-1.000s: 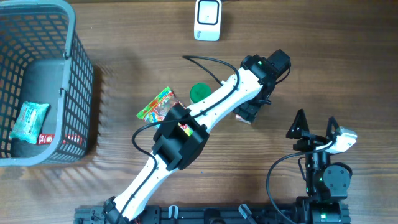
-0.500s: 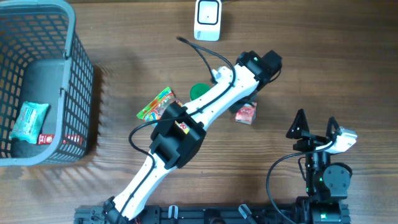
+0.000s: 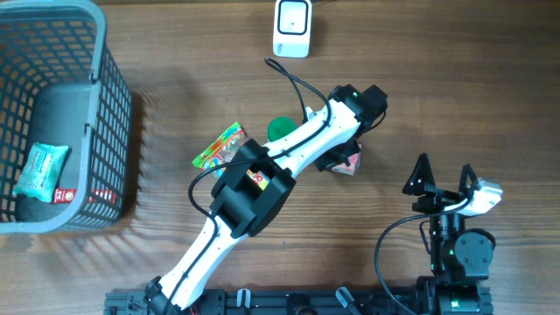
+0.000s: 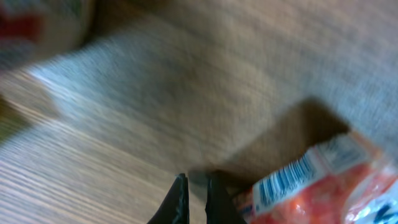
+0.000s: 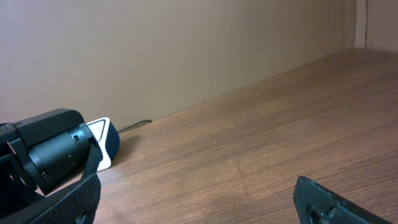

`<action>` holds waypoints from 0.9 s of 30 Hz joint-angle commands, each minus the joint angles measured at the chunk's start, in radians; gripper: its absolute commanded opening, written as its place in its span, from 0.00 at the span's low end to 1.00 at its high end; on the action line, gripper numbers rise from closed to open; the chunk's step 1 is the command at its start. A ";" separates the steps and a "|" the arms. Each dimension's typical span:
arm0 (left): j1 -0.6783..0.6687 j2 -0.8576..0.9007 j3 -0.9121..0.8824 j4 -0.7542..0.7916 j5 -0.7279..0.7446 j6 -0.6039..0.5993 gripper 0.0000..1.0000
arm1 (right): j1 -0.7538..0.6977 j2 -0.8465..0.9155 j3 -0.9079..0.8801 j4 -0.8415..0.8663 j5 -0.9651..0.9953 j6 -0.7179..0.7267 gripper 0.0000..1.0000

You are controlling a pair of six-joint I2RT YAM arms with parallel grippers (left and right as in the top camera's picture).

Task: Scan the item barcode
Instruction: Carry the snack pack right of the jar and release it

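The item, a red snack packet (image 3: 352,163) with a white barcode strip (image 4: 283,180), lies flat on the wooden table right of centre. My left gripper (image 3: 337,160) is low over the table at the packet's left edge. In the left wrist view the left gripper (image 4: 198,186) is shut with nothing between its fingertips, and the packet (image 4: 317,186) lies just to their right. The white scanner (image 3: 291,26) stands at the table's far edge. My right gripper (image 3: 444,179) rests open and empty at the front right; its two fingers frame bare wood in the right wrist view (image 5: 193,205).
A green round lid (image 3: 280,129) and a colourful candy packet (image 3: 220,147) lie left of the left arm. A grey wire basket (image 3: 109,105) at the far left holds a teal packet (image 3: 41,168). The left arm's cable (image 3: 293,83) loops toward the scanner.
The left jaws have gone from open to shut, empty. The left wrist pulled up off the red packet, uncovering it, then came back down over its left edge. The right arm is still.
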 commanded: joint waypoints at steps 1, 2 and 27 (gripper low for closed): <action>-0.002 -0.032 -0.005 0.032 0.184 0.114 0.04 | 0.005 0.001 -0.001 0.003 -0.012 -0.017 1.00; -0.002 -0.032 -0.005 0.059 0.227 0.145 0.04 | 0.005 0.001 -0.001 0.003 -0.012 -0.017 1.00; 0.267 -0.415 -0.003 0.353 0.471 0.354 0.17 | 0.005 0.001 -0.001 0.003 -0.012 -0.017 1.00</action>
